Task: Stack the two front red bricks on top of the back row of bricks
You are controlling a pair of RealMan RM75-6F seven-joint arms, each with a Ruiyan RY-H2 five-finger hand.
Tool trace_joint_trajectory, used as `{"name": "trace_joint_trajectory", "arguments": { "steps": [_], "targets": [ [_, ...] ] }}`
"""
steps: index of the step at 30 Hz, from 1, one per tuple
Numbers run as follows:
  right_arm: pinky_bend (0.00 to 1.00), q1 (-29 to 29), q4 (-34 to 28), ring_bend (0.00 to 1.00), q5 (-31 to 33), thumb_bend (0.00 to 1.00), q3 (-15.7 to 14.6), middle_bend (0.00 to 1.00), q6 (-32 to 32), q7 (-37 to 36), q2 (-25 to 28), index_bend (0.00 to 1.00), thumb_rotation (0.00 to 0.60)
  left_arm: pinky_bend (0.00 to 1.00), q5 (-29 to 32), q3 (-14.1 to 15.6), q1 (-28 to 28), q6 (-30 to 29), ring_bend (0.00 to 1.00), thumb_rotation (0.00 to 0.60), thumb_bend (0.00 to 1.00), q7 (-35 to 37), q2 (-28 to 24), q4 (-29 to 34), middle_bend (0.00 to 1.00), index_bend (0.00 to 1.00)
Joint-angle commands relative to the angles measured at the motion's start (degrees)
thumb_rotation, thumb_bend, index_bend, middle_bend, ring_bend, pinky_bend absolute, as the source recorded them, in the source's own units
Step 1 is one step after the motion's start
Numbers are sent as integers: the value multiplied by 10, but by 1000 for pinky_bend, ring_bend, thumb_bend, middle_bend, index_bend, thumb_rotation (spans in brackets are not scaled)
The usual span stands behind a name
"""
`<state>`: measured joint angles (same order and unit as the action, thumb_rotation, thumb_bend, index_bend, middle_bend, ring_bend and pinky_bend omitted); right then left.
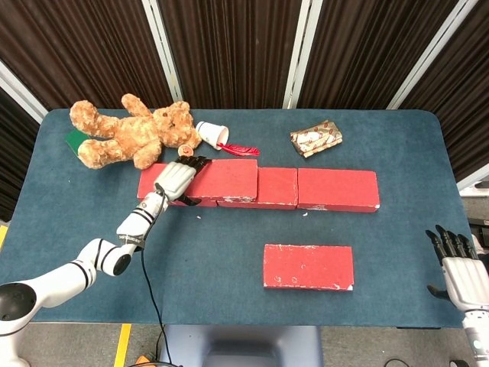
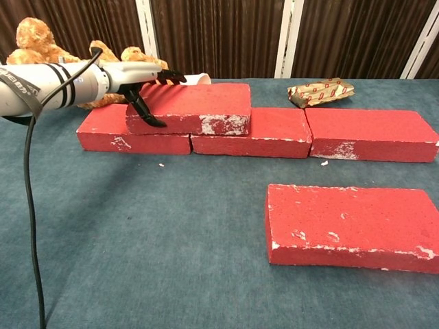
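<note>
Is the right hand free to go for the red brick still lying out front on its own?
Probably yes. The right hand is open and empty at the table's near right edge, and only bare table lies between it and the front brick. The left hand is occupied elsewhere.
</note>
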<state>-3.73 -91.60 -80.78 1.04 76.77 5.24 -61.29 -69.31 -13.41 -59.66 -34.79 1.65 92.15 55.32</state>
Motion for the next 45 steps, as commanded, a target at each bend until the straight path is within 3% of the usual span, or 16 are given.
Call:
{"name": "trace_joint_trajectory", "arguments": {
  "steps": [1, 5, 10, 23, 38, 42, 45],
  "targets": [
    [0, 0, -1, 0, 0, 141, 0, 0, 0, 0, 1, 0, 600, 305, 3, 1, -1, 1, 84, 600, 258, -2, -1, 3, 192, 0],
    [0, 0, -2, 0, 0, 141, -2, 0, -2, 0, 2, 0, 600, 234, 6, 1, -2, 3, 6, 600, 238, -2, -1, 6, 98, 0],
    [0, -1, -1, 0, -1, 141, -2, 0, -2, 1, 2, 0, 600, 171, 8, 2, -2, 3, 0, 600, 221, 4, 0, 2, 0, 0],
    [0, -1, -5, 0, 1, 141, -4, 0, -3, 7, 2, 0, 600, 113, -7, 5, 1, -13, 0, 600, 193, 19, -7, 19, 0, 0],
    [0, 1, -5, 0, -4, 141, -5, 0, 3, 4, 3, 0, 600, 111, 7, 5, 2, -18, 0, 600, 190, -3, -11, 28, 0, 0],
    [0, 0, -4, 0, -12, 140, -6, 0, 5, 0, 1, 0, 600, 111, -15, 8, 14, -56, 0, 600, 189, -4, -31, 67, 0, 0],
    [0, -6, 1, 0, -40, 141, -15, 0, 2, -16, -2, 0, 600, 119, -46, 25, 41, -106, 0, 600, 196, -27, -72, 135, 0, 0]
  ]
}}
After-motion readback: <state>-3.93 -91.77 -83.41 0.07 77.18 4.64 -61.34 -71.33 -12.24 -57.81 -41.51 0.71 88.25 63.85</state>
